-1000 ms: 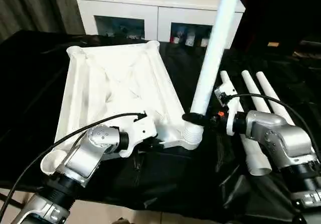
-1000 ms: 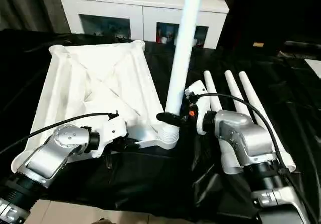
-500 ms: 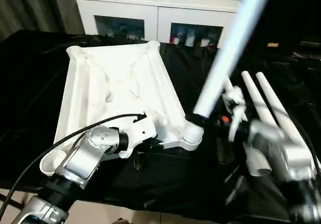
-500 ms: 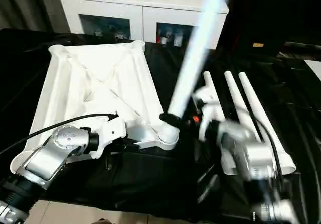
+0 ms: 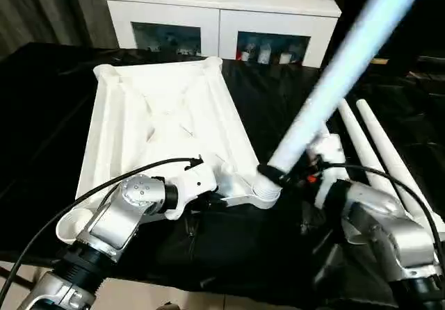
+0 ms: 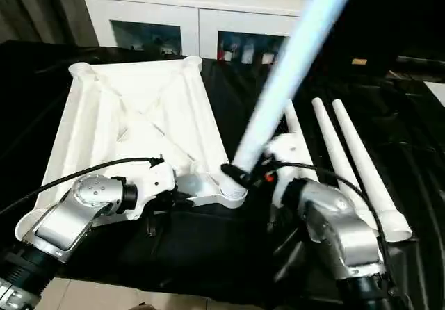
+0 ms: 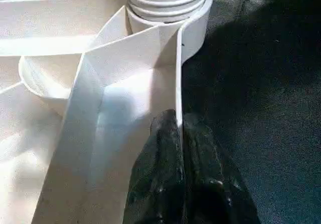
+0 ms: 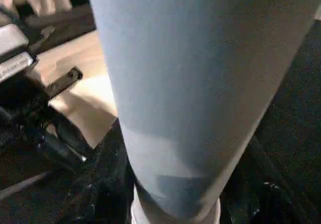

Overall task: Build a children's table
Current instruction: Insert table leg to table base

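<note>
White plastic is what you are working with: the tabletop (image 5: 163, 133) lies upside down, ribs up, on the black-draped desk (image 5: 42, 115). Your right gripper (image 5: 278, 176) is clamped around the base of one leg (image 5: 334, 77), right where the leg's threaded end meets the near right corner socket (image 5: 261, 192). From that socket the leg's long axis leans steeply up and away toward your right, far off upright. The judgement here is that the leg has to stand square to the tabletop before it can seat properly, so the next move turns on bringing its top back toward your left.

Your left gripper (image 7: 179, 148) is pinched shut on the tabletop's thin rim wall, just beside the same socket, steadying the piece. Both arms are close to this corner; the right one alone has the leg.

Three spare legs (image 5: 379, 150) lie side by side on the desk, just beyond your right forearm, long axes pointing away from you. Behind the desk stands a white cabinet (image 5: 222, 11) with glass doors, and grey curtains (image 5: 42, 7) hang at the far left.
</note>
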Robot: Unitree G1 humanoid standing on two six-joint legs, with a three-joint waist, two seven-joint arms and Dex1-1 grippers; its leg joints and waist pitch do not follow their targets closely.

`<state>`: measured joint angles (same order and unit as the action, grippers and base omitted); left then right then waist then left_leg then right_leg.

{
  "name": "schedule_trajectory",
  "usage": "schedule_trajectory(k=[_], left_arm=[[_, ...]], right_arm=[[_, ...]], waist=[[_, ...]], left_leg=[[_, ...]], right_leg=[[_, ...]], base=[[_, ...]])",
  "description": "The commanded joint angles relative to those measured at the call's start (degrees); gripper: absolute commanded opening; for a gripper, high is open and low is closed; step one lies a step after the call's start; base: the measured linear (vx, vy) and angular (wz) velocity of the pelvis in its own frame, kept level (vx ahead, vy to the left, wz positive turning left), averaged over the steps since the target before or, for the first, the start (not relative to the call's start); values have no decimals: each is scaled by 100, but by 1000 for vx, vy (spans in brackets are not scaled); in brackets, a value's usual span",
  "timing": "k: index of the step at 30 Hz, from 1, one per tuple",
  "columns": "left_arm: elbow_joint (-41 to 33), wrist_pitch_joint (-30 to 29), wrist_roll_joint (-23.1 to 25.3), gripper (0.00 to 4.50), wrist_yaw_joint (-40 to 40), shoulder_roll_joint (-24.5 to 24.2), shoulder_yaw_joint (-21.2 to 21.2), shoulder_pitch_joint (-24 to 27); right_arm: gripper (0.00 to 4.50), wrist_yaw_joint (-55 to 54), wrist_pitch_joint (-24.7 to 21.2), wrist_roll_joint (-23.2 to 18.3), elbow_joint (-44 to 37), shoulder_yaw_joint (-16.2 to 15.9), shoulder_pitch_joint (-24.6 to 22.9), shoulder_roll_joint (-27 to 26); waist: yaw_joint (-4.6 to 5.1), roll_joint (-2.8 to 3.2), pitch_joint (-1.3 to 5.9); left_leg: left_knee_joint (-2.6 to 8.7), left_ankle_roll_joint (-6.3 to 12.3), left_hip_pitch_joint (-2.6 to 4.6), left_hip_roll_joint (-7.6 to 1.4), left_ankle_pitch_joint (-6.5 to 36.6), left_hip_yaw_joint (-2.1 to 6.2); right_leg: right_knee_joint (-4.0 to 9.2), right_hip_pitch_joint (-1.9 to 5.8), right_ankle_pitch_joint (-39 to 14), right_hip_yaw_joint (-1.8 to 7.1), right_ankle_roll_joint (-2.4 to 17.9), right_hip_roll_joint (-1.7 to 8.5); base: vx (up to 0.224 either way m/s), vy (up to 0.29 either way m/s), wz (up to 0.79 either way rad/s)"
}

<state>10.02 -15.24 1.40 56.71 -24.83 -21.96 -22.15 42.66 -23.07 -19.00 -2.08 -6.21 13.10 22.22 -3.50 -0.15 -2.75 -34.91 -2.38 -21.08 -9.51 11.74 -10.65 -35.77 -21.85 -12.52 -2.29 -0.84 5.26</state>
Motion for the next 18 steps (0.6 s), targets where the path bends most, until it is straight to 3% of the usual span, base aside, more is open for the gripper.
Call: schedule_trajectory(k=[1,3,5,8,11,14,17,18], left_arm=[[-6,73,-1,0,-70,35,25,-47],[-60,51,0,0,-50,35,10,-27],[-68,44,-1,0,-53,41,8,-25],[-108,21,-10,0,-47,27,11,-2],[-130,8,1,0,-77,2,26,18],[-150,-4,6,0,-100,-11,45,34],[-147,-49,7,0,-191,-25,125,75],[-147,-49,7,0,-191,-25,125,75]], right_arm=[[185,204,-307,146,248,-352,-39,98],[185,427,-581,102,445,-415,217,183],[185,468,-648,96,486,-428,260,210],[185,617,-884,122,832,-470,468,330],[185,677,-790,248,1193,-524,580,385],[185,707,-764,275,1228,-533,570,387],[185,708,-800,260,1100,-553,436,359],[185,708,-800,260,1100,-553,436,359]], waist=[[6,-15,264],[24,-96,277],[12,-68,275],[13,-95,275],[14,-119,270],[21,-135,268],[15,-151,280],[12,-131,279]], left_leg=[[559,-69,73,-366,1457,156],[542,18,51,-361,1265,151],[529,59,66,-365,1164,139],[534,71,59,-368,1135,142],[544,20,66,-373,1283,143],[566,-81,82,-381,1506,156],[567,-92,74,-379,1492,158],[568,-92,74,-377,1483,158]], right_leg=[[488,141,-1285,251,1191,334],[458,158,-1098,249,1219,327],[456,139,-981,252,1264,331],[445,152,-969,245,1278,332],[466,137,-1153,247,1247,342],[489,117,-1403,248,1165,341],[489,122,-1325,253,1124,343],[486,119,-1298,255,1125,339]], base=[[0,0,0],[0,0,0],[0,0,0],[0,0,0],[0,0,0],[0,0,0],[0,0,0],[0,0,0]])
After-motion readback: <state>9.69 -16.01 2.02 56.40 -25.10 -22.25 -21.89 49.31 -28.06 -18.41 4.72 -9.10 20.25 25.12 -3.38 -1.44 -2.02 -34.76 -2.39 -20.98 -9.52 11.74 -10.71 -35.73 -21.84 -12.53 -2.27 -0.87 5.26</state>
